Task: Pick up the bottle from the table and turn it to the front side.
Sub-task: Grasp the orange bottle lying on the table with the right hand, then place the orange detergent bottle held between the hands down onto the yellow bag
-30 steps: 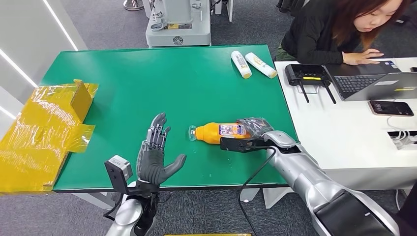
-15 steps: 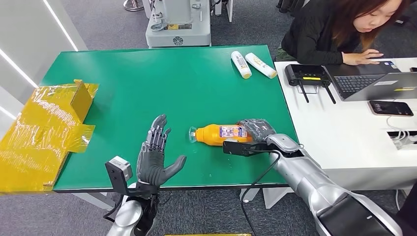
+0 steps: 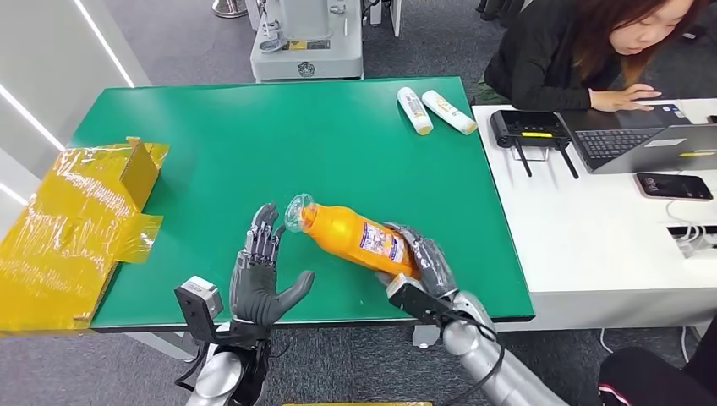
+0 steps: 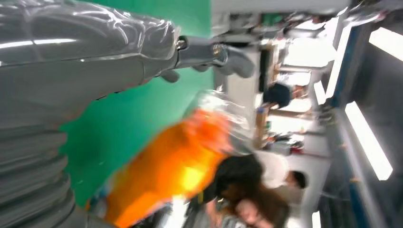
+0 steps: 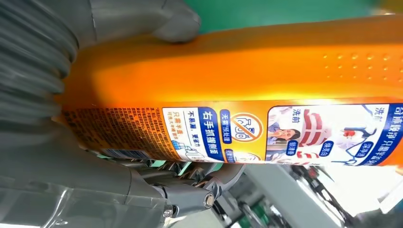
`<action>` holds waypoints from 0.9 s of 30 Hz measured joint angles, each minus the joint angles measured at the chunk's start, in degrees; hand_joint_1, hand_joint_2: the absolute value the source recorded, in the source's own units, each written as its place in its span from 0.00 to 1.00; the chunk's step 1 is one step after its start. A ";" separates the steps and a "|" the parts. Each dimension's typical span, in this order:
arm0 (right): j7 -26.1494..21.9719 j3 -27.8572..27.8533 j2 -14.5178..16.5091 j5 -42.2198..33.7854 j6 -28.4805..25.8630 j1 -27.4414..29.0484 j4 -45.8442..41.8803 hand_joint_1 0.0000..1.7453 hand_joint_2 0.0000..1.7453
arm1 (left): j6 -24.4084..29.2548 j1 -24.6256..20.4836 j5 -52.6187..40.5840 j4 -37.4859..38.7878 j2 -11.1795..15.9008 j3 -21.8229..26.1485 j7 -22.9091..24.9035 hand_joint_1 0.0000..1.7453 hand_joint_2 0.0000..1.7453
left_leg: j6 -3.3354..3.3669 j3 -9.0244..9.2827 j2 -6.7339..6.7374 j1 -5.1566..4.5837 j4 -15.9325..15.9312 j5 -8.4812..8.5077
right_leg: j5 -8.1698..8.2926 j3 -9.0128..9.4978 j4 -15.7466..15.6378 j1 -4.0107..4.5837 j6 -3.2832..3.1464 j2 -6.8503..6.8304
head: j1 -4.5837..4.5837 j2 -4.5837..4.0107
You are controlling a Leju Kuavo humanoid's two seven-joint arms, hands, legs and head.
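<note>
My right hand (image 3: 425, 260) grips the base end of an orange bottle (image 3: 348, 233) with a clear cap and lifts it off the green table (image 3: 254, 144). The bottle tilts, cap end up and toward my left hand (image 3: 260, 269). That left hand stands over the table's near edge with its fingers spread and nothing in it, just beside the cap. In the right wrist view the bottle (image 5: 247, 95) shows its printed label with blue and white panels, my thumb (image 5: 161, 19) pressed on its orange side. The left wrist view shows the bottle (image 4: 176, 166) blurred, close to my left hand (image 4: 85, 61).
Two white bottles (image 3: 431, 110) lie at the table's far right. Crumpled yellow wrapping with a box (image 3: 76, 203) covers the left edge. A person (image 3: 583, 51) sits at a white desk (image 3: 592, 228) on the right with a laptop, a router and a phone.
My right hand has lifted the bottle off the table and brought it nearer and leftward, cap end raised toward my left hand. The right arm pulled in. The left hand barely moved.
</note>
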 joint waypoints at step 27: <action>-0.58 -3.83 1.31 -3.72 -4.06 14.61 -21.46 1.00 1.00 | 3.23 0.01 1.75 0.02 1.54 0.02 -2.05 0.00 1.00 | -0.01 0.02 0.03 -0.02 0.00 0.00 | -0.01 -0.01 -0.01 -0.01 0.00 0.02 | 0.00 0.01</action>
